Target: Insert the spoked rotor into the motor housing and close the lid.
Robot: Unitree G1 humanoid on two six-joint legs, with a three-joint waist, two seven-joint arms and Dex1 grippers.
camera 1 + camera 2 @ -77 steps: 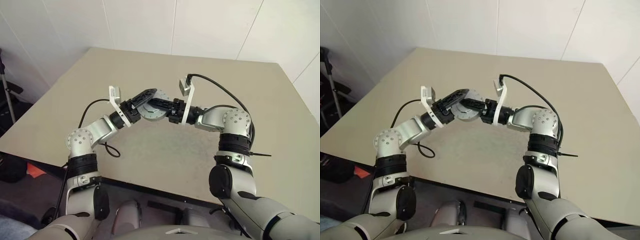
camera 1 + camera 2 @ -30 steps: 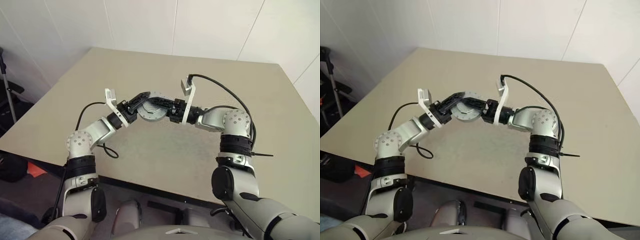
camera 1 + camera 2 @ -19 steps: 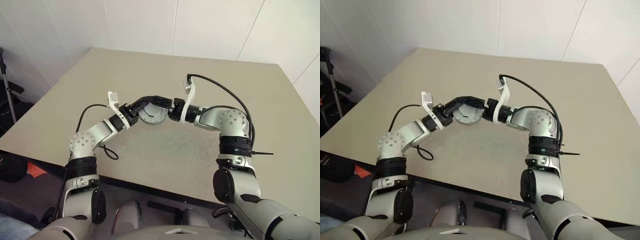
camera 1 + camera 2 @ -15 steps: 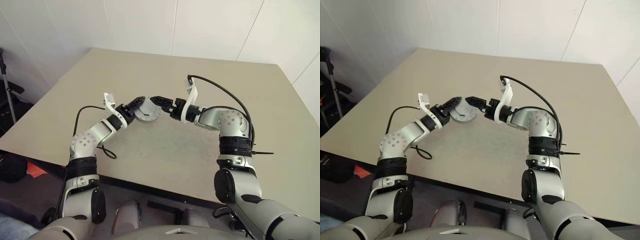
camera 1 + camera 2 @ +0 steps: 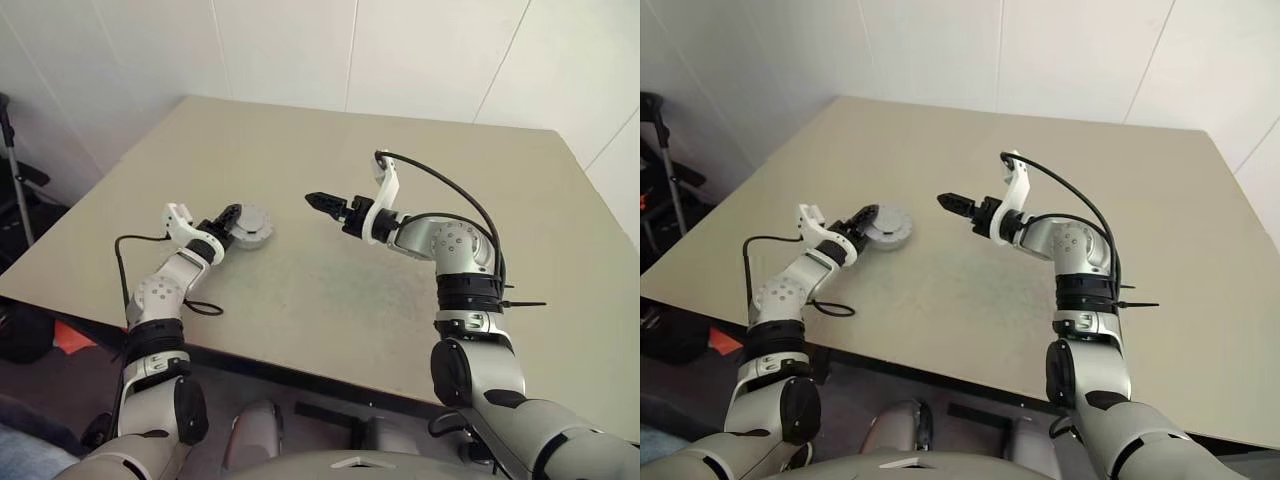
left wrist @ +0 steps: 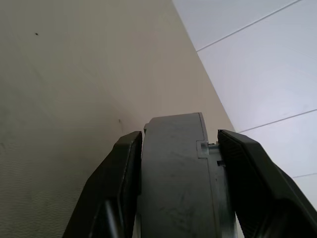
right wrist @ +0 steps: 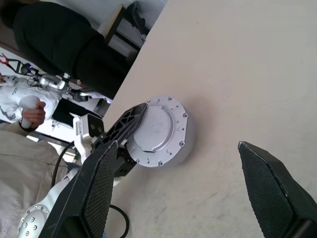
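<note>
While the left gripper [image 5: 229,222] is clamped on the rim of the motor housing [image 5: 887,228], the housing sits low over the table [image 5: 330,290], at or just above its surface; contact with the table cannot be confirmed. The left wrist view shows one finger on each side of the grey disc, so the grip is across the disc's thickness and is only part-way closed, limited by the disc itself.

The right gripper [image 5: 952,202] stands wide open and holds nothing. It hangs clear above the table, apart from the housing, with its fingers aimed toward it.

Key relation: the housing lies ahead of the right gripper and to the robot's left of it, with bare table between. From the right wrist view, the housing's flat, screw-ringed face [image 7: 158,130] is turned toward the right gripper, and the lid appears seated on it. The disc's axis therefore runs roughly upward, tilted slightly toward that gripper.

The left arm is the nearer arm; it is already on the part. Judged from this, the next move is a release by the left gripper, provided the disc rests flat.
</note>
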